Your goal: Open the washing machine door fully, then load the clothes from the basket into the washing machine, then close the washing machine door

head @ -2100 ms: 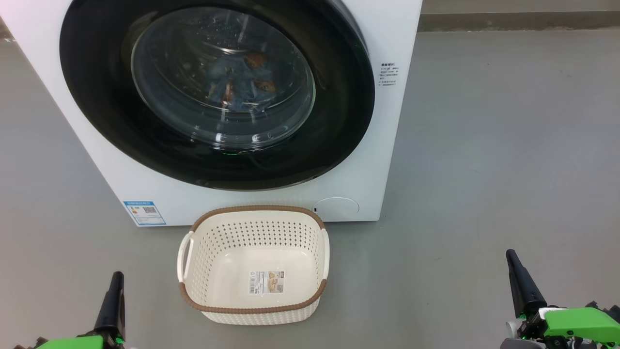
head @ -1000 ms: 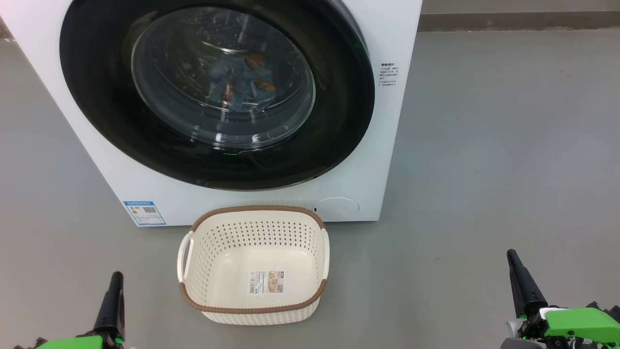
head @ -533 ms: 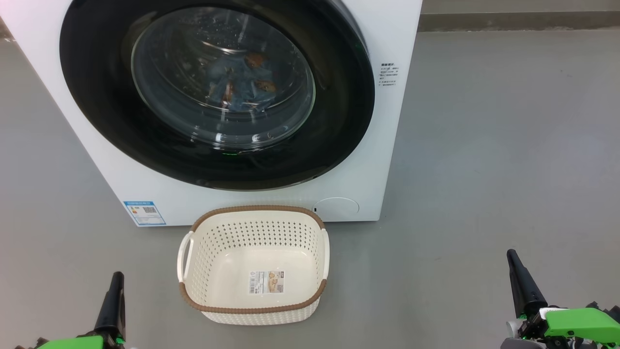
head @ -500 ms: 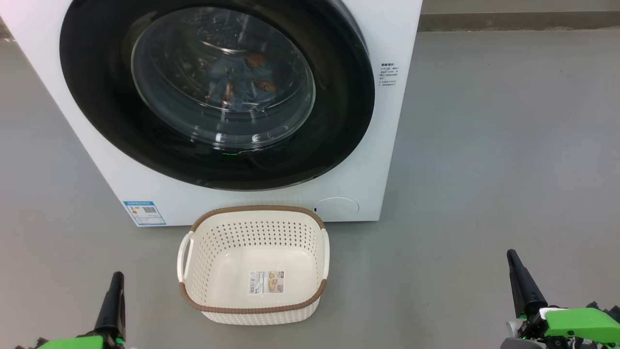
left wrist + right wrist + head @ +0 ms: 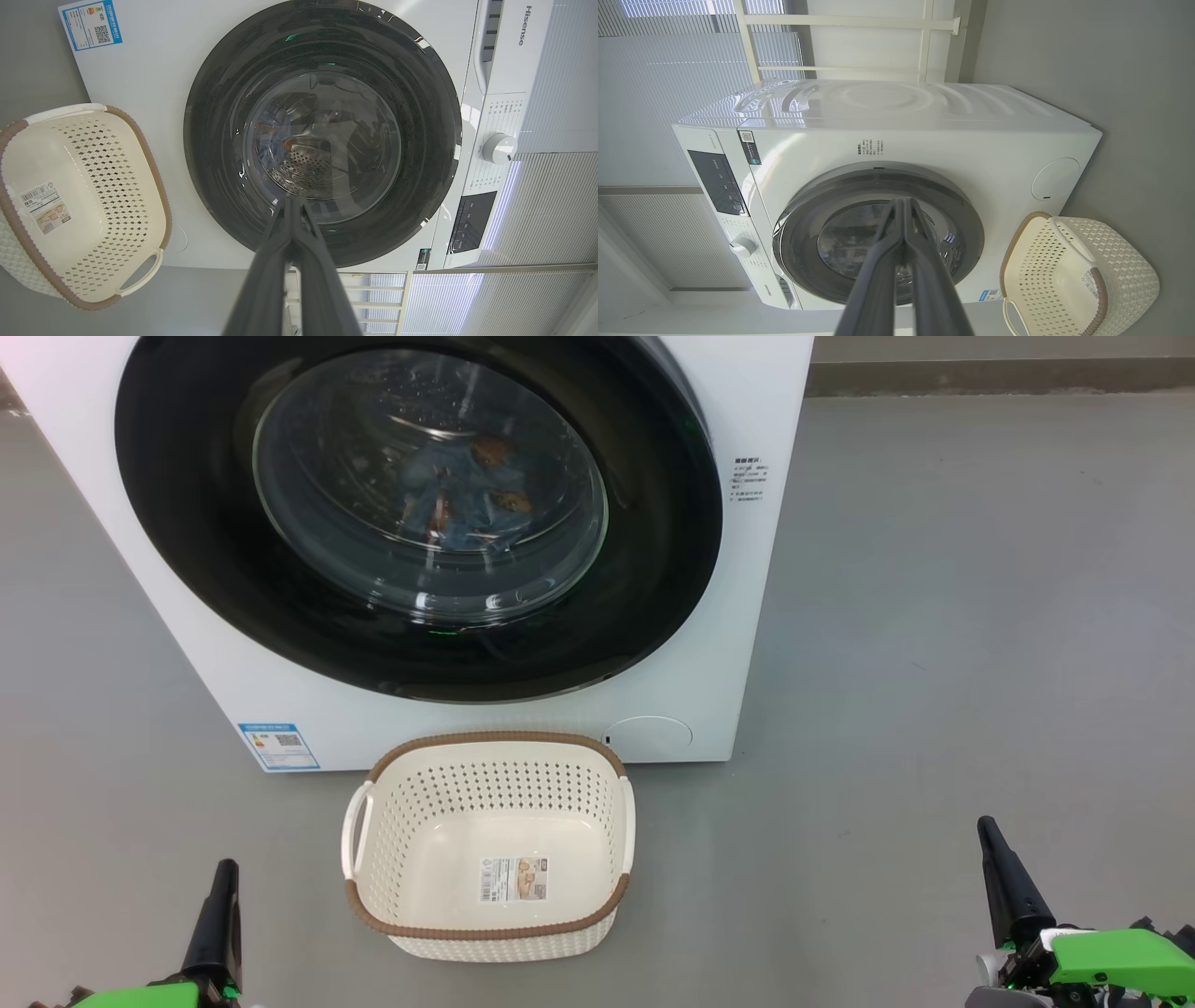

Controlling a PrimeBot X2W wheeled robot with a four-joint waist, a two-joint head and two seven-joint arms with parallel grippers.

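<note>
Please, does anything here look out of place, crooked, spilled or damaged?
Nothing stands out. The washing machine door is shut, the clothes lie inside behind its window, and the basket stands upright and empty on the floor; nothing is spilled.

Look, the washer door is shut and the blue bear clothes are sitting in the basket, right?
Not quite. The washing machine door is shut, but the basket holds no clothes, just a paper label on its floor. The clothes are inside the washing machine, behind the door's glass. The head view shows it.
</note>
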